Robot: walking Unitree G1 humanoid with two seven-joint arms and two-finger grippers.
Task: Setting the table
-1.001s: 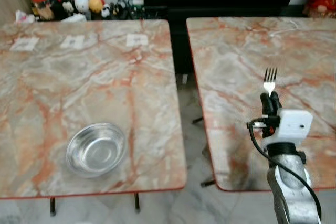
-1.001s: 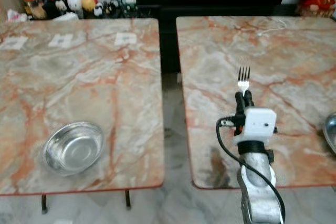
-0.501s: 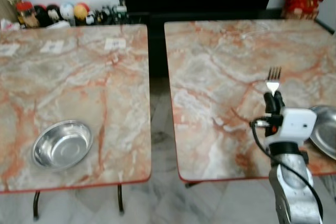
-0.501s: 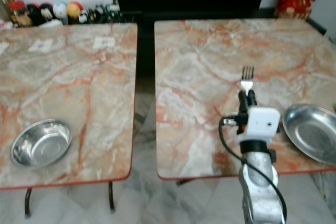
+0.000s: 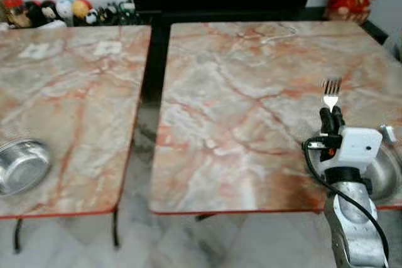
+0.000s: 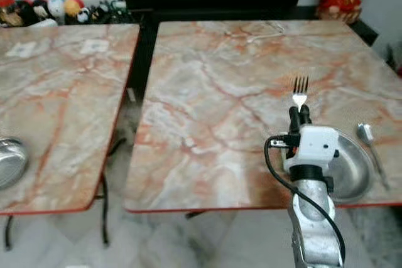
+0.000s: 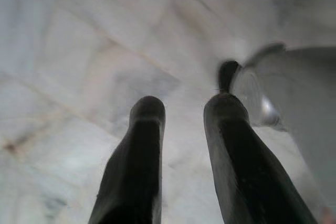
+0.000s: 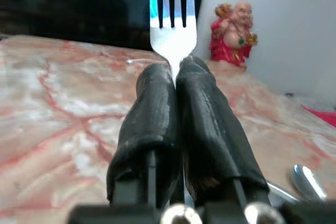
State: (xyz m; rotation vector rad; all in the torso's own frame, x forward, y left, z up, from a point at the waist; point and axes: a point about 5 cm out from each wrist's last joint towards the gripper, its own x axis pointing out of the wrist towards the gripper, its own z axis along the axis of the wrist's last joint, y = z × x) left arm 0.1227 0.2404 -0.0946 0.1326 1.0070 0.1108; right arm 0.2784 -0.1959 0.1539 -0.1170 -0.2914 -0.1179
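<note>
Head views: my right gripper (image 6: 299, 113) is gripping the fork (image 6: 299, 91) nearly level, tines forward, over the right tabletop (image 6: 220, 92), beside the plate (image 6: 348, 171) and spoon (image 6: 370, 145). Right wrist view: fingers (image 8: 152, 114) are pinching the fork's neck. Left wrist view: my left gripper (image 7: 184, 114) is hanging parted over the floor (image 7: 63, 77). Carrying step; next, laying the fork beside the plate.

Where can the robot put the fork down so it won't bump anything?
The right table is bare left of the plate and up to its far edge. It's crowded around the middle of the near edge: plate, spoon, and the right gripper holding the fork.
</note>
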